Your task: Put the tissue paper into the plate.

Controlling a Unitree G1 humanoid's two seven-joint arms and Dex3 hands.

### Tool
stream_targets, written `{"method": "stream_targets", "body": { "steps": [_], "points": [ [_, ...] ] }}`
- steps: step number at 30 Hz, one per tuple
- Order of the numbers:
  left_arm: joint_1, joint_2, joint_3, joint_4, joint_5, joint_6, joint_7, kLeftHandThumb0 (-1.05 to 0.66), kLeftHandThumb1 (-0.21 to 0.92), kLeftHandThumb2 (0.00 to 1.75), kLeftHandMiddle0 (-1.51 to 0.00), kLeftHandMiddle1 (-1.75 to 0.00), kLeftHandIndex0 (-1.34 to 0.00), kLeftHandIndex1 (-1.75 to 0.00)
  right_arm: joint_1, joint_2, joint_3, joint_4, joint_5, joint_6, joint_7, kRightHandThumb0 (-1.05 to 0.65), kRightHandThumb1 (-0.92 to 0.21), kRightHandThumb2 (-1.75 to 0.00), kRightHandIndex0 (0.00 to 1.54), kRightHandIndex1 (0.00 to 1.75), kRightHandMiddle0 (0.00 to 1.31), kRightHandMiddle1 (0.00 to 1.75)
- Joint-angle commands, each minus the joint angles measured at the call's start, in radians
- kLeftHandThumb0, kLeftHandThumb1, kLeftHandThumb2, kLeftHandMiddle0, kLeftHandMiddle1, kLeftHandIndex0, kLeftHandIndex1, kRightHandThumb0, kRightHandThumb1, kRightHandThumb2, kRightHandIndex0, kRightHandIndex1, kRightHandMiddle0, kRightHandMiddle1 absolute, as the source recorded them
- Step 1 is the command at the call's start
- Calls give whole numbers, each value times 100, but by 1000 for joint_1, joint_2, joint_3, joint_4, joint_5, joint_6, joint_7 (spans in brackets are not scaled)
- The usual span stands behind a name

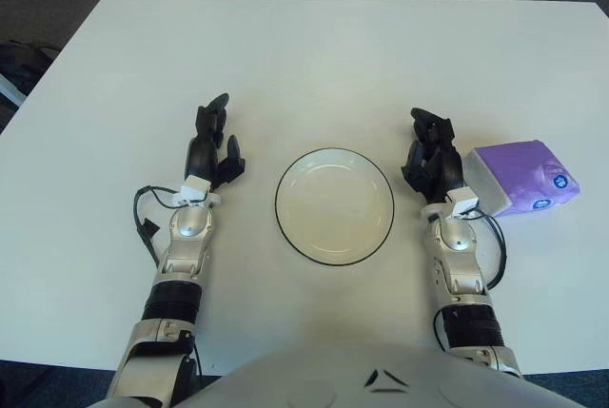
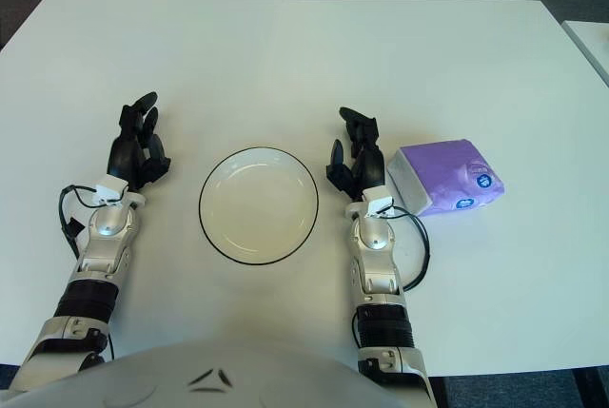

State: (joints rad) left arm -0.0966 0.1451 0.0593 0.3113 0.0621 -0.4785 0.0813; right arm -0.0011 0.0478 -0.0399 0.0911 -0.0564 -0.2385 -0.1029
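Observation:
A purple pack of tissue paper [image 1: 523, 177] lies on the white table to the right of my right hand [image 1: 431, 150], a small gap between them. An empty white plate with a dark rim [image 1: 334, 205] sits in the middle, between my two hands. The right hand has its black fingers spread and holds nothing. My left hand [image 1: 213, 144] shows to the left of the plate, fingers relaxed and empty.
The white table [image 1: 314, 56] stretches far beyond the hands toward its back edge. Dark floor lies past the table edges. Thin black cables loop beside both wrists.

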Motion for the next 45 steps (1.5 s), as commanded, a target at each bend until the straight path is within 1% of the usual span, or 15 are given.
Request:
{"method": "stream_targets", "body": {
  "steps": [1, 21, 30, 35, 39, 45],
  "points": [
    [139, -43, -24, 92, 21, -3, 8, -67, 92, 90, -31, -4, 0, -76, 117, -8, -11, 82, 3, 143, 1, -61, -92, -84, 26, 42, 0, 93],
    [139, -44, -25, 90, 25, -2, 17, -68, 92, 89, -29, -3, 0, -78, 113, -5, -15, 84, 17, 146, 11, -59, -92, -84, 26, 42, 0, 92],
    [138, -43, -28, 86, 30, 0, 19, -67, 92, 89, -29, -3, 0, -77, 126, -2, -3, 21, 7, 147, 9, -58, -92, -84, 26, 42, 0, 91],
    [136, -44, -29, 85, 31, 6, 17, -67, 92, 89, -29, -3, 0, -76, 157, -7, 7, -73, 1, 156, 17, -58, -92, -83, 26, 42, 0, 93],
    [134, -45, -29, 86, 33, 5, 20, -67, 92, 89, -29, -3, 0, -76, 183, 1, 24, -224, -1, 207, 17, -56, -92, -82, 26, 42, 0, 95],
    [132, -47, -30, 85, 25, 6, 12, -67, 92, 89, -29, -3, 0, -76, 193, 2, 31, -328, 6, 235, 15, -54, -92, -79, 26, 42, 0, 97]
  ]
}}
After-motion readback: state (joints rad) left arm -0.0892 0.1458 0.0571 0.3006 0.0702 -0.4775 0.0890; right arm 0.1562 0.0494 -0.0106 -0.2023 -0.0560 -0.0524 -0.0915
